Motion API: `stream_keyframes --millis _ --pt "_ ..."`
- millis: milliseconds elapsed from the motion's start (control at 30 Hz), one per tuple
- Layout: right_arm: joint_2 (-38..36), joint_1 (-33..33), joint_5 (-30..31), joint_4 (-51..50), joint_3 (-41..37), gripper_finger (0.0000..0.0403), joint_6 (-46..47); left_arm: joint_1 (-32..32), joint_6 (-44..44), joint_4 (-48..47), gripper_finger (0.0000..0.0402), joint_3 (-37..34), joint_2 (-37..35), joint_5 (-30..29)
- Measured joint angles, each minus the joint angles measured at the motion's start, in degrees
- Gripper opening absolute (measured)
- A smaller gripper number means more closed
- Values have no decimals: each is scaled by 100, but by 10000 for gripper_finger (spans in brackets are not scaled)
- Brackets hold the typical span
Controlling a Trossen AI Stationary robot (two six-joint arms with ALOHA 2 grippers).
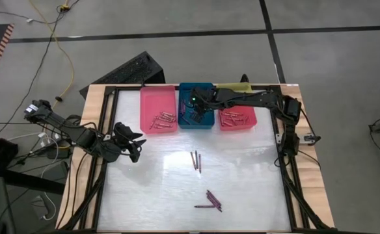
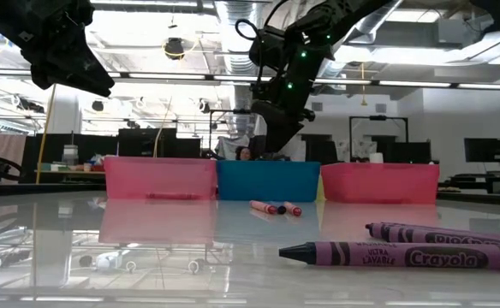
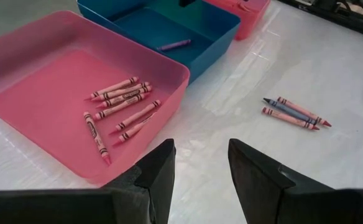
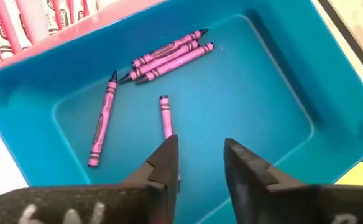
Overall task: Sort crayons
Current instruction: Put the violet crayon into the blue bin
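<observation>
Sorting is well along, judging from how things lie. Right gripper (image 4: 197, 165) hangs over the teal tray (image 1: 183, 123), jaws apart, nothing between them; five purple crayons (image 4: 166, 51) lie on the tray floor below, one of them (image 4: 165, 115) just ahead of the fingertips. Cannot tell whether that one was just let go.

Left gripper (image 3: 200, 168) waits above the table's left side near the pink tray (image 1: 147, 123), jaws apart and empty. That tray holds a cluster of pink-red crayons (image 3: 120, 102). The red tray (image 1: 252, 123) on the right also holds a batch of crayons (image 1: 235, 118). A yellow tray (image 1: 232, 86) shows behind the teal and red ones; contents not visible.

Left to do, as far as visible: a small group of loose crayons mid-table (image 1: 196, 160), appearing red and dark blue from the left wrist view, and a purple group nearer the front edge (image 1: 211, 200), at least three.

Estimate: most crayons binned; two small groups remain on the table (image 1: 255, 195).
</observation>
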Motion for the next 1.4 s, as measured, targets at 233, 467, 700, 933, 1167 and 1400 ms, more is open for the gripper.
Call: stream_keyframes --millis 233,467,700,933,1167,1400 --pt "0 267 -1182 -430 0 137 219 -1 -26 0 139 0 2 5" --pt "0 1003 -2505 -1199 0 133 1050 -1 -71 2 139 2 0 6" --pt "0 2528 -2418 -1694 0 132 1860 -1 -132 2 139 2 0 163" --pt "0 4248 -782 -1777 -2 132 3236 0 -244 3 139 1 38 163" --pt "0 5452 177 -1774 -2 132 4864 -1 -318 69 139 2 221 176" --pt "0 5899 927 -1769 -5 132 5911 0 -630 69 139 2 580 267"
